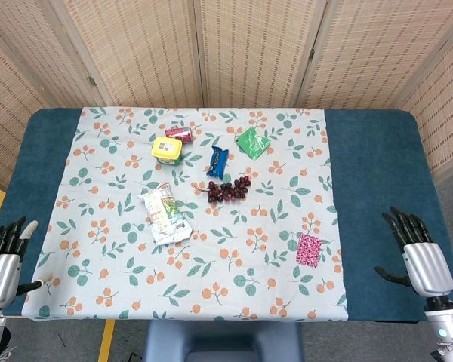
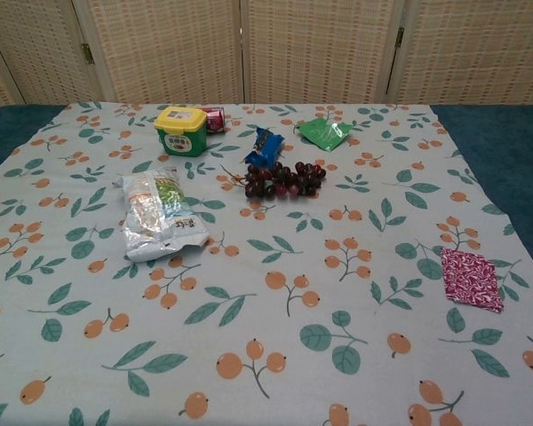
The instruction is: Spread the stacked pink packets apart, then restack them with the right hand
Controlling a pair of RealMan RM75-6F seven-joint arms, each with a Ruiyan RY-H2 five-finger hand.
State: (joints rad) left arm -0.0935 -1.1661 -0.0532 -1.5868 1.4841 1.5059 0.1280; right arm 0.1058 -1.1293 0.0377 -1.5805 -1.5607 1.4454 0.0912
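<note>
Both hands, left hand (image 1: 1, 265) & right hand (image 1: 423, 260), spread, holding nothing; pink packets (image 1: 309, 250) stacked; yellow-lidded tub (image 1: 167, 150) shut.

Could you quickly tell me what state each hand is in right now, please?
Left hand: open, holding nothing, fingers apart.
Right hand: open, holding nothing, away from the pink packets.

Matt printed tablecloth (image 1: 121, 249); woven reed-like screen (image 1: 249, 49); glossy, crinkled white snack bag (image 2: 160, 216); pink packets (image 1: 309, 250) possibly foil.
</note>
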